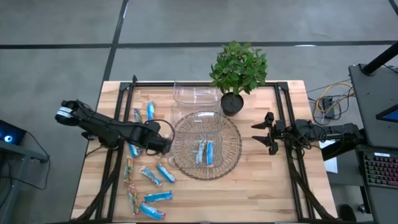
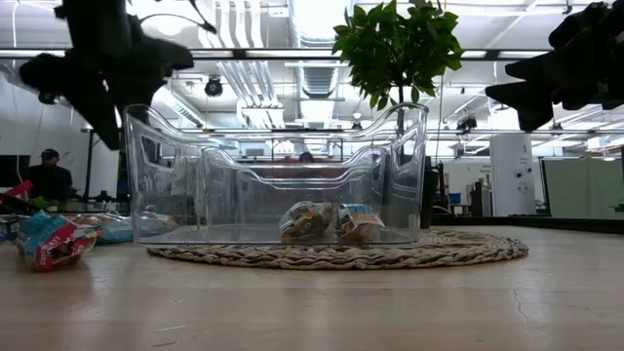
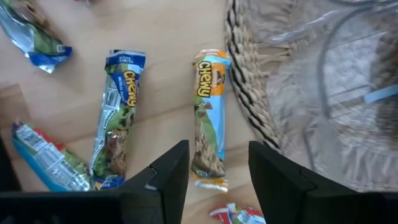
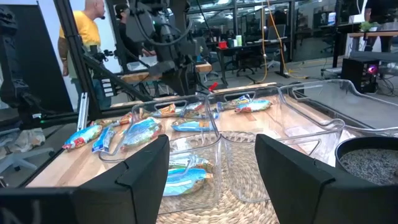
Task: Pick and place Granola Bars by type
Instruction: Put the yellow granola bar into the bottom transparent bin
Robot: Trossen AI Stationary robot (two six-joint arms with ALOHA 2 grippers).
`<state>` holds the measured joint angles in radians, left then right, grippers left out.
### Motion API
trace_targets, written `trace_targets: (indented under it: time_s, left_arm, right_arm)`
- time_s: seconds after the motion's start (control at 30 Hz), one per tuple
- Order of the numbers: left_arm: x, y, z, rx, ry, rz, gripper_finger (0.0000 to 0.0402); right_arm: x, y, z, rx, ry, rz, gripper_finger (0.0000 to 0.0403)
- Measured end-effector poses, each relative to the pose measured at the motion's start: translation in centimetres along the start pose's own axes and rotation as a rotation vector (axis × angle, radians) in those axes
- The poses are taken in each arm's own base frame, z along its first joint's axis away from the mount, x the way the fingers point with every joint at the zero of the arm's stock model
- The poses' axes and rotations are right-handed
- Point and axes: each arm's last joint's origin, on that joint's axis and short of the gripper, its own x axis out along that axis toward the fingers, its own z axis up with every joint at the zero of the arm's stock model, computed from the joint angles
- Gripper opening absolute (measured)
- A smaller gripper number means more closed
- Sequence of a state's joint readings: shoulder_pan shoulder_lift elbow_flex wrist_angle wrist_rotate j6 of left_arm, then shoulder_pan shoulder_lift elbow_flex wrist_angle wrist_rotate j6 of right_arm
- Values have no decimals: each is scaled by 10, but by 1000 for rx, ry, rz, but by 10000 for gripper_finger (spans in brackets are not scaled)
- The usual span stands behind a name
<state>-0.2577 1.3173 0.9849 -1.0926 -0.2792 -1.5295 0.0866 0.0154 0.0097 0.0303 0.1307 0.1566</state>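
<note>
Several wrapped granola bars [image 1: 150, 175] lie flat on the wooden table, left of a round woven mat [image 1: 231, 163]. A clear plastic container [image 1: 186, 124] stands on the mat with two bars [image 1: 205, 151] lying in it. My left gripper [image 1: 163, 144] hovers open above the table at the mat's left edge. In the left wrist view its fingers [image 3: 168, 177] stand on either side of an orange and light blue bar [image 3: 208, 118], well above it, and a dark blue bar [image 3: 118, 118] lies beside that one. My right gripper [image 1: 264, 132] waits open, right of the mat.
A second clear container [image 1: 196, 94] stands at the far side, next to a potted plant [image 1: 238, 71]. More bars lie near the far left [image 1: 150, 110] and toward the near edge [image 1: 158, 196]. Black frame rails [image 1: 289, 149] run along the table's left and right sides. People show in the room beyond [image 4: 93, 37].
</note>
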Motion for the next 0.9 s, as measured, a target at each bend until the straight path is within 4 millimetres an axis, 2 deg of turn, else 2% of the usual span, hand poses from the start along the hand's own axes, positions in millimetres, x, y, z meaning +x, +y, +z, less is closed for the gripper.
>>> trace_targets:
  time_s: [0.57,0.9]
  left_arm:
    - [32,35,-20,-4,-1,-219,147]
    - [48,53,-26,-43,1,-208,147]
  right_arm:
    - [0,0,0,0,0,0,228]
    - [0,0,0,0,1,0,227]
